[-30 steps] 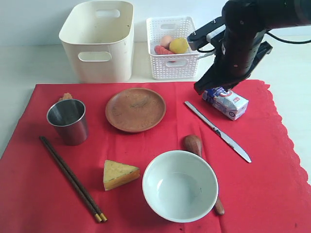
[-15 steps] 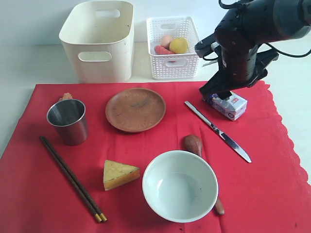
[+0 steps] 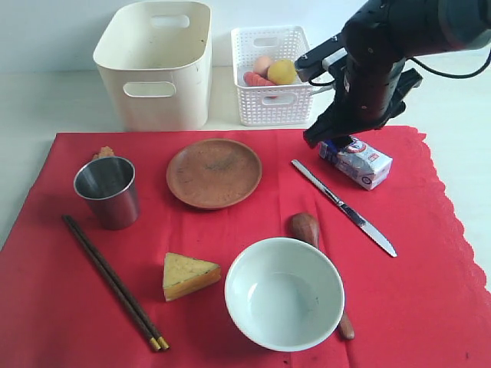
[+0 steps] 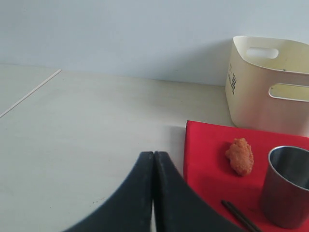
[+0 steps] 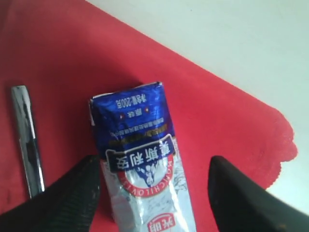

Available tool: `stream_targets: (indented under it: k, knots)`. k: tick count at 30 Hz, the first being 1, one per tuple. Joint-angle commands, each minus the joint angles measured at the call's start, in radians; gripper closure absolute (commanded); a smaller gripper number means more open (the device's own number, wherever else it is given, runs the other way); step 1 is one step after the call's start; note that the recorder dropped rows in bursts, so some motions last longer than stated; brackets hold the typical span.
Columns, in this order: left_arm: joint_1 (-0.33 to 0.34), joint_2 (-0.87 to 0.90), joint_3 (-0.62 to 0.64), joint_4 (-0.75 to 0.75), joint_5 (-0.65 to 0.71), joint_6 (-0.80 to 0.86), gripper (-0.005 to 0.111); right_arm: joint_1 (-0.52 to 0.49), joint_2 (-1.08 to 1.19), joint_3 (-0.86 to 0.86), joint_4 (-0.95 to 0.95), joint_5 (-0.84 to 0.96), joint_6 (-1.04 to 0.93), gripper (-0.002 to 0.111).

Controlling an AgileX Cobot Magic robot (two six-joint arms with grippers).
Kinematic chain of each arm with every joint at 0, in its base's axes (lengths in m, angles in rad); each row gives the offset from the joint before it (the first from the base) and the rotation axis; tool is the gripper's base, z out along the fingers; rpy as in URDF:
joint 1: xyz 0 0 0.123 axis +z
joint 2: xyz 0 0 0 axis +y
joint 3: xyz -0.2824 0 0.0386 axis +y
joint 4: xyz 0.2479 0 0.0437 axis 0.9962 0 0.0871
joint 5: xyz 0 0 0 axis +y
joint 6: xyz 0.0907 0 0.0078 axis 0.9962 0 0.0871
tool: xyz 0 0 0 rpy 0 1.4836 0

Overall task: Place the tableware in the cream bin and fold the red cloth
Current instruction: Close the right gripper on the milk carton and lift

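The red cloth [image 3: 430,253] lies flat under the tableware and food. On it stand a steel cup [image 3: 107,192], a brown clay plate [image 3: 214,172] and a pale bowl [image 3: 284,294]. A knife [image 3: 343,207], a wooden spoon [image 3: 305,227] and chopsticks [image 3: 113,281] lie there too. The cream bin [image 3: 156,65] stands behind the cloth and looks empty. My right gripper [image 3: 330,142] hangs open over a milk carton [image 3: 357,161]. Its jaws straddle the carton [image 5: 140,145] without gripping it. My left gripper [image 4: 153,154] is shut and empty above bare table, just off the cloth's edge [image 4: 207,159].
A white lattice basket [image 3: 272,77] with food stands right of the bin. A cheese wedge [image 3: 188,274] lies between chopsticks and bowl. An orange food lump [image 3: 103,153] sits behind the cup. The cloth's scalloped edge runs along the right.
The right arm has shifted about above the milk carton, dipping toward it and then lifting slightly. The carton and the tableware lie where they were.
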Motion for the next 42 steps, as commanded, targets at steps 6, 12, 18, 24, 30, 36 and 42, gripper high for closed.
stream_targets:
  k: [6,12,18,24,30,36,42]
  knots:
    - [0.004,-0.006,0.000,-0.003,-0.004,0.000,0.105,-0.082,0.115,-0.002,0.107,-0.045,-0.059,0.053]
    - [0.004,-0.006,0.000,-0.003,-0.004,0.000,0.105,-0.082,0.120,-0.002,0.122,-0.087,-0.051,0.078]
    - [0.004,-0.006,0.000,-0.003,-0.004,0.000,0.105,-0.082,0.110,-0.002,0.122,-0.029,-0.051,0.104]
    - [0.004,-0.006,0.000,-0.003,-0.004,0.000,0.105,-0.082,0.040,-0.002,0.138,-0.025,-0.051,0.108]
    - [0.004,-0.006,0.000,-0.003,-0.004,0.000,0.105,-0.082,-0.050,-0.002,0.157,-0.025,-0.047,0.108]
    - [0.004,-0.006,0.000,-0.003,-0.004,0.000,0.105,-0.082,-0.104,-0.002,0.220,-0.038,-0.047,0.108]
    - [0.004,-0.006,0.000,-0.003,-0.004,0.000,0.105,-0.082,-0.092,-0.001,0.288,-0.032,-0.049,0.108]
